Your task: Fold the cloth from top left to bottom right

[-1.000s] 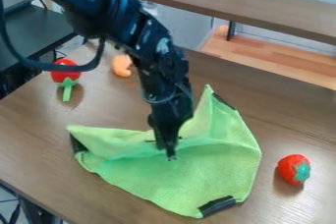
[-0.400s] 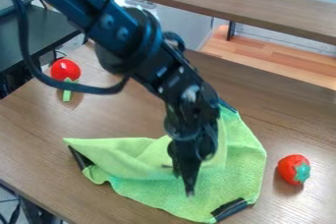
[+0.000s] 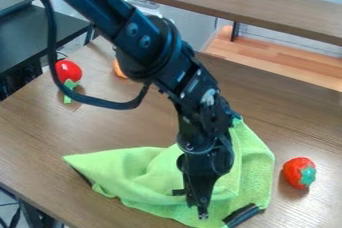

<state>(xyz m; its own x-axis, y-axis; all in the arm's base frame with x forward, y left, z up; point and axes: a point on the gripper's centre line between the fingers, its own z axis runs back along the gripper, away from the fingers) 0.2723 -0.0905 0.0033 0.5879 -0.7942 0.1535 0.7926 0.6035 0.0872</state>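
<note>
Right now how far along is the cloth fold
Partly done: the green cloth lies rumpled, seemingly part doubled over. Underway: the pincer is low over it, near a black corner. Remaining, probably: bringing in the left corner and flattening.

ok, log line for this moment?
cloth: rumpled, partly folded, left corner sticking out | hand: low, at its near edge | fold: looks unfinished | strawberry: right of cloth | red toy: far left
</note>
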